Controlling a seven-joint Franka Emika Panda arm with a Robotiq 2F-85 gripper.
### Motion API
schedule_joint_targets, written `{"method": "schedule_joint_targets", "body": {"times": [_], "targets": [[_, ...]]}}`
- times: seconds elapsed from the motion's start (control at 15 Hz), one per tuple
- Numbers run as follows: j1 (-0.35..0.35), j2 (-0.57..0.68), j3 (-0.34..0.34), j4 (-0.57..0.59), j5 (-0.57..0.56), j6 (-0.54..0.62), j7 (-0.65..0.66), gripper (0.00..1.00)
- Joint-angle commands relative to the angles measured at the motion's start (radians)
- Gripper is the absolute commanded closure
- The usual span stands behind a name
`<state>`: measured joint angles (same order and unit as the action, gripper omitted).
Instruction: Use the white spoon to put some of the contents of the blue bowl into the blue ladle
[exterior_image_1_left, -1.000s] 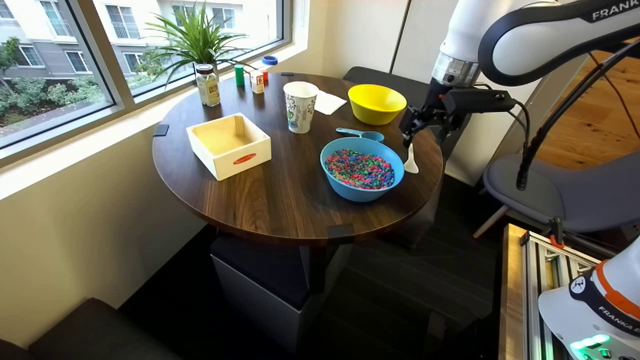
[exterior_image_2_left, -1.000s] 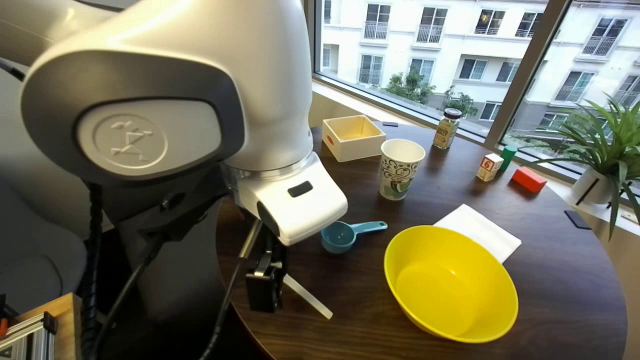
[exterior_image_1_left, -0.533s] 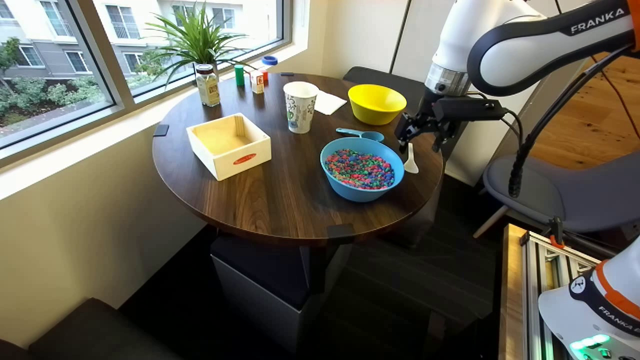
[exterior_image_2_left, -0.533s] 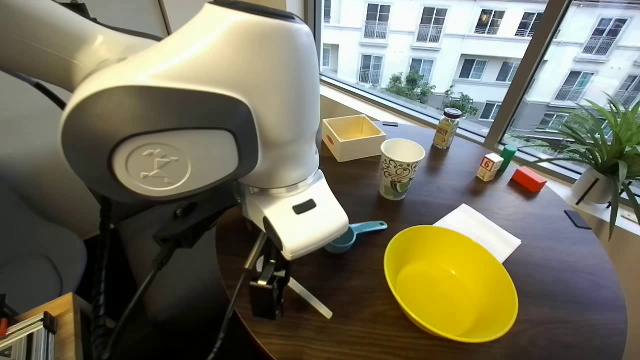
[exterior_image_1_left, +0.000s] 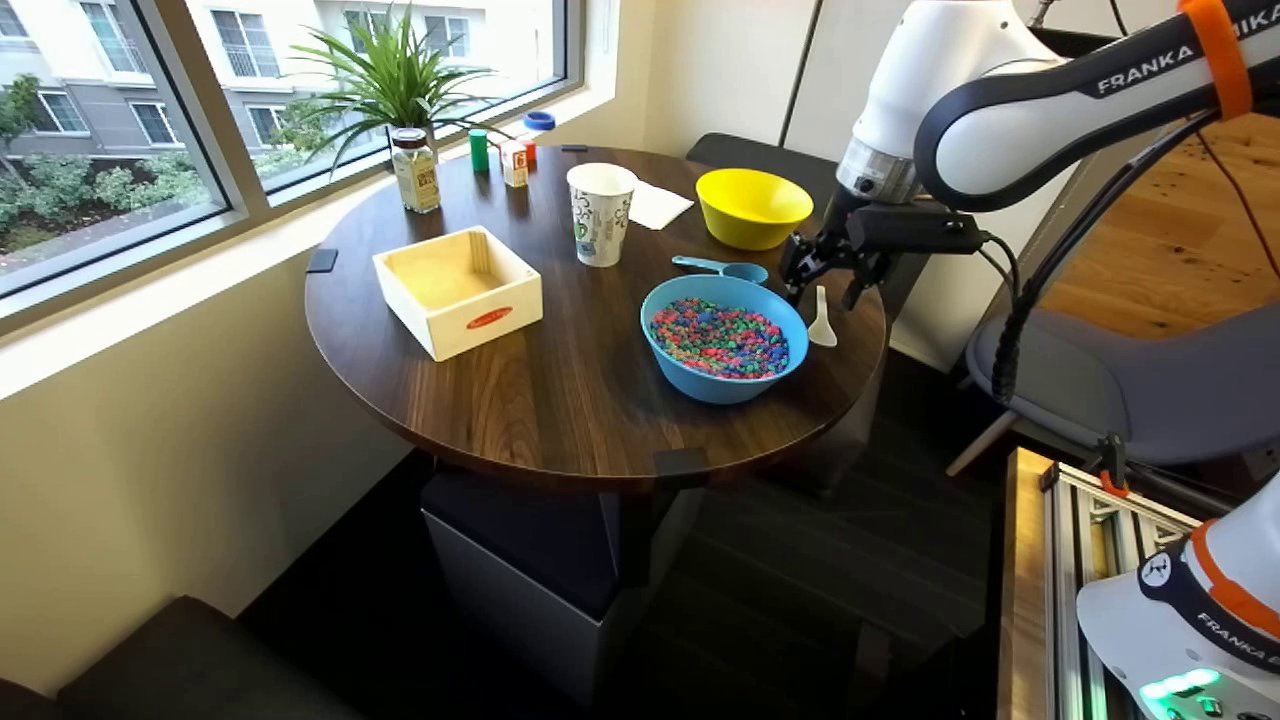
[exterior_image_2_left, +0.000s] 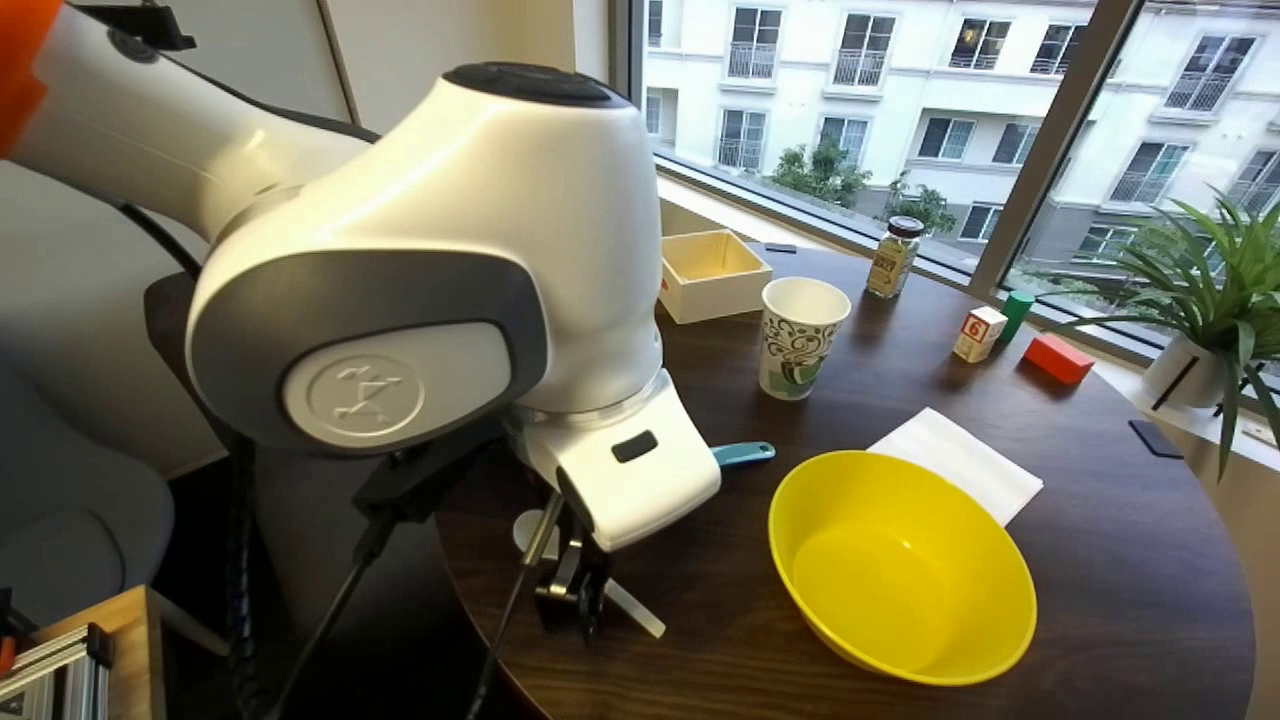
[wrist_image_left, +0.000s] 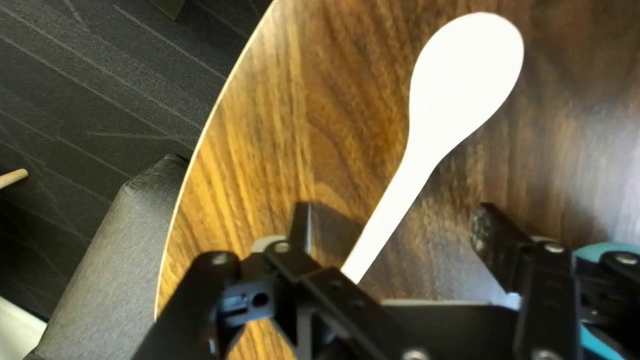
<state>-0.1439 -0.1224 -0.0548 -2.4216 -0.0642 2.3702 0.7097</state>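
The white spoon (exterior_image_1_left: 822, 327) lies on the table just right of the blue bowl (exterior_image_1_left: 700, 386) in an exterior view. The bowl holds the multicoloured contents (exterior_image_1_left: 716, 336). The blue ladle (exterior_image_1_left: 744, 272) lies behind the bowl; in an exterior view only its handle (exterior_image_2_left: 742, 453) shows past the hand. My gripper (exterior_image_1_left: 824, 292) is open and low over the spoon's handle. In the wrist view the spoon (wrist_image_left: 457, 90) runs diagonally, its handle between the open fingers (wrist_image_left: 393, 215), nearer the left one. The handle's end is hidden behind that finger's linkage. Nothing is held.
The yellow bowl (exterior_image_1_left: 755, 208) stands close behind the gripper. A paper cup (exterior_image_1_left: 598, 225), a napkin (exterior_image_1_left: 662, 205), and a wooden box (exterior_image_1_left: 490, 315) stand farther left. The table's edge (wrist_image_left: 202, 135) runs close beside the spoon. A chair (exterior_image_1_left: 1050, 370) stands near the table.
My gripper has moved down and inward over the spoon's handle, staying open. The hand now covers the ladle's cup in an exterior view. The spoon, bowls and ladle have not moved.
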Motion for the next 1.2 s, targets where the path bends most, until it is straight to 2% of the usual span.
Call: {"method": "schedule_joint_targets", "body": {"times": [0.0,0.4,0.47,0.8,1.13], "targets": [[0.002,0.016,-0.002,-0.004,0.001,0.028,0.022,0.48],[0.002,0.008,-0.002,0.002,-0.009,0.032,0.035,0.94],[0.001,0.007,-0.003,0.001,-0.011,0.033,0.036,0.99],[0.005,-0.031,0.005,0.0,-0.025,0.011,0.038,0.97],[0.014,-0.126,0.041,0.008,-0.063,-0.049,0.021,0.97]]}}
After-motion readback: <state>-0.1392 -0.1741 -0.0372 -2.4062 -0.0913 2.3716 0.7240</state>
